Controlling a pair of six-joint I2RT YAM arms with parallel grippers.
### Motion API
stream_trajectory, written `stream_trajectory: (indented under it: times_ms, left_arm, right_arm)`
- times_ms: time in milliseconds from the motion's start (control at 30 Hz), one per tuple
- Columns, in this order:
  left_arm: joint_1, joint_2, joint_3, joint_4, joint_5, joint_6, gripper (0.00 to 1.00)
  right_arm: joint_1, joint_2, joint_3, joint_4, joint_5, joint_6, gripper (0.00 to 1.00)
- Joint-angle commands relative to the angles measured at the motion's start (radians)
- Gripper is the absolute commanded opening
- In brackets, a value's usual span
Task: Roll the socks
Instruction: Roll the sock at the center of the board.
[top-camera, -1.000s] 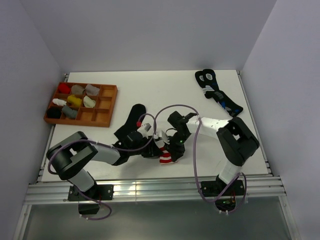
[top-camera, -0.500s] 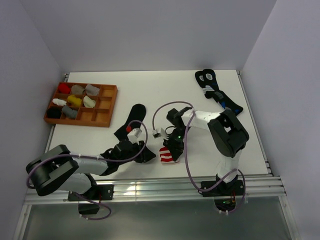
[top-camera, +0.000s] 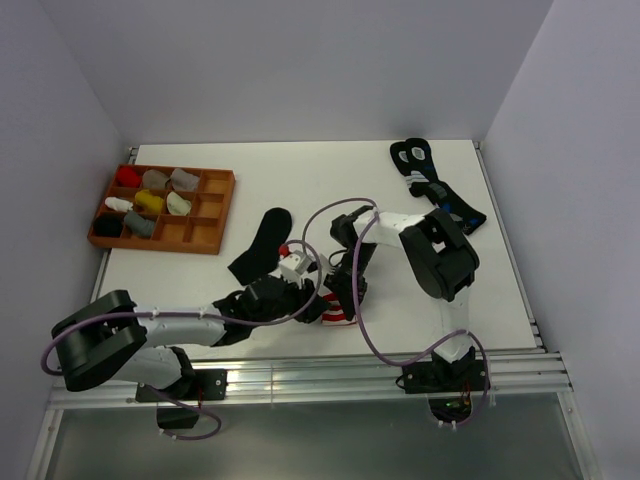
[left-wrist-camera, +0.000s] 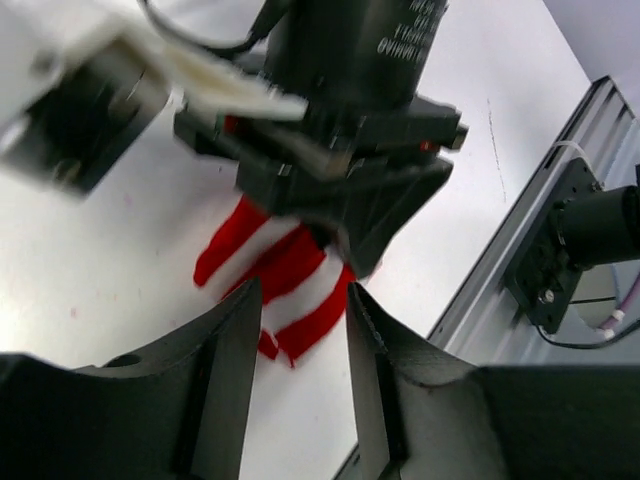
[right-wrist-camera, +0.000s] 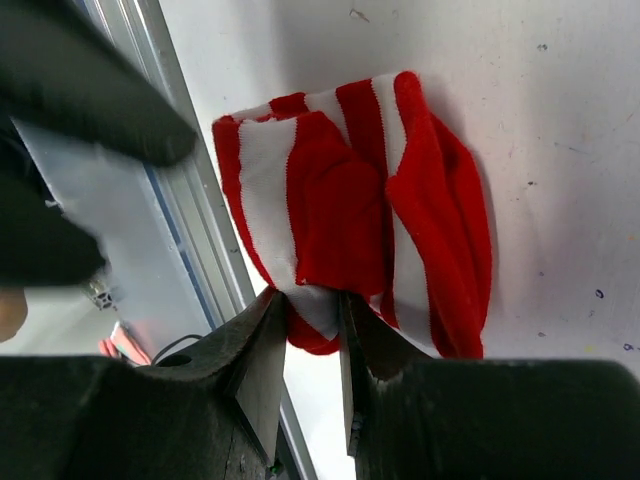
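Right wrist view: the red-and-white striped fabric ankle sock (right-wrist-camera: 350, 200) lies bunched and partly folded over on the white worktop (right-wrist-camera: 520, 100), close to the near rail. The right end effector (right-wrist-camera: 310, 305) is clamped on a fold at the striped sock's near end, its fingers pressed together on the cloth. The judged purpose is to pin the fold so the roll does not spring open.

The left end effector (left-wrist-camera: 303, 300) stands with its fingers apart. The sock's free edge shows just beyond the gap, with no contact evident. It is judged ready to take a fresh hold.

In the top view the plain black fabric ankle sock (top-camera: 262, 243) lies flat and untouched, just behind the left arm. The brown compartmented wooden tray (top-camera: 226, 212) of small sock bundles sits at far left, well apart. Rolling is judged begun, not complete.
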Motion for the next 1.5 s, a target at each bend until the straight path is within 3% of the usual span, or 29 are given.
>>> stream_trajectory:
  times_ms: [0,767,1100,1467]
  left_arm:
    - [-0.007,0.047,0.083,-0.045,-0.018,0.121,0.45]
    - [-0.007,0.243,0.123,0.059,0.12,0.138,0.5]
    - [-0.007,0.196,0.099,0.099,0.122,0.125,0.52]
    - [-0.007,0.251,0.125,0.084,0.165,0.132,0.53]
  right_arm:
    - [-0.009,0.039,0.012,0.022,0.099,-0.022,0.12]
    - [-0.013,0.073,0.036,0.015,0.097,-0.013,0.12]
    - [-0.013,0.074,0.031,0.016,0.099,-0.01,0.11]
    - [-0.013,0.077,0.02,0.022,0.105,-0.008,0.11]
